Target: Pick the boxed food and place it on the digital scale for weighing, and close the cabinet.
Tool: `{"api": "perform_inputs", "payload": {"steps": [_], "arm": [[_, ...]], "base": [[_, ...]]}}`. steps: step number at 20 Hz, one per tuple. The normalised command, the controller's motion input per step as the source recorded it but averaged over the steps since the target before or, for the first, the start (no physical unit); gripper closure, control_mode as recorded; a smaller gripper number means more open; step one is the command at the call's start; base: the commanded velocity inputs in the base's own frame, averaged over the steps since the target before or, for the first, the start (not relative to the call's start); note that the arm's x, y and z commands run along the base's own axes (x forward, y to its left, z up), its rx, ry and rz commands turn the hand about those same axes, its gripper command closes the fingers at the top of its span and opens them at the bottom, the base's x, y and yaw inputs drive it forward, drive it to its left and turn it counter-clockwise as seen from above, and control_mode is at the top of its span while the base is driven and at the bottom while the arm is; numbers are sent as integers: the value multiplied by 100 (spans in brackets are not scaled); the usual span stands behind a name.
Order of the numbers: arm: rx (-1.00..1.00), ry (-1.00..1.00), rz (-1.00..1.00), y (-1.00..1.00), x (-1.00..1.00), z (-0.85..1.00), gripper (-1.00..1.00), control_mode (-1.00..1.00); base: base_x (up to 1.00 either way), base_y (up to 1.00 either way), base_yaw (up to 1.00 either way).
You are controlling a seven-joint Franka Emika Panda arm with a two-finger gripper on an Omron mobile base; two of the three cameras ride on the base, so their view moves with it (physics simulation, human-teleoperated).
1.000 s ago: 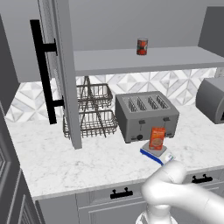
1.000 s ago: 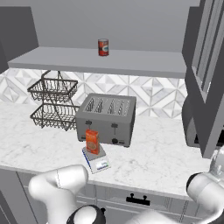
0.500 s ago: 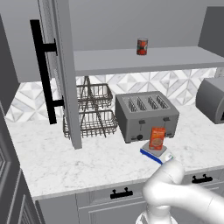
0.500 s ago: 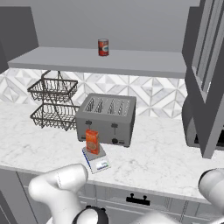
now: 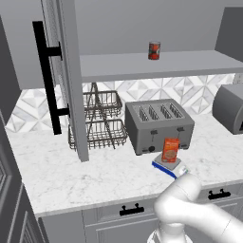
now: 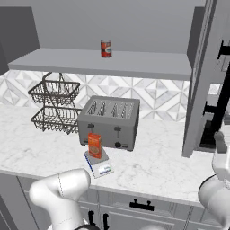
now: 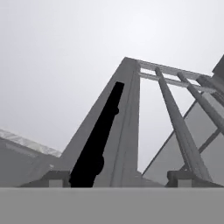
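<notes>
The boxed food stood upright on the digital scale, which lay flat on the marble tabletop just in front of the grey four-slot toaster. The carton touched only the scale's top plate and was apart from the toaster.

The claw was well apart from the carton, off at the right side of the tabletop beside the right cabinet door. In the hand view its two fingertips rose at the bottom edge with a wide gap between them, so the claw was spread and held nothing. That view looked up along the edge of the open door and its black bar handle.

The cabinet was open. Its left door stood swung outward with its long black handle facing the room, and the right door also stood outward. On the cabinet's grey inner shelf stood a short red can, alone and upright.

A two-tier wire basket stood on the tabletop left of the toaster, against the patterned backsplash; nothing was visible in either tier. Below the tabletop were grey drawers with small black handles.
</notes>
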Motion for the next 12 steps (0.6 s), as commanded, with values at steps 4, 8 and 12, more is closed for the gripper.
{"api": "perform_inputs", "payload": {"steps": [4, 8, 12], "arm": [[-44, -5, 10, 100, -18, 0, -100, -100], [-42, 8, 5, 100, 20, 0, -100, -100], [-40, 15, 5, 100, 50, 0, -100, -100]], "base": [[0, 0, 0], [0, 0, 0], [0, 0, 0]]}}
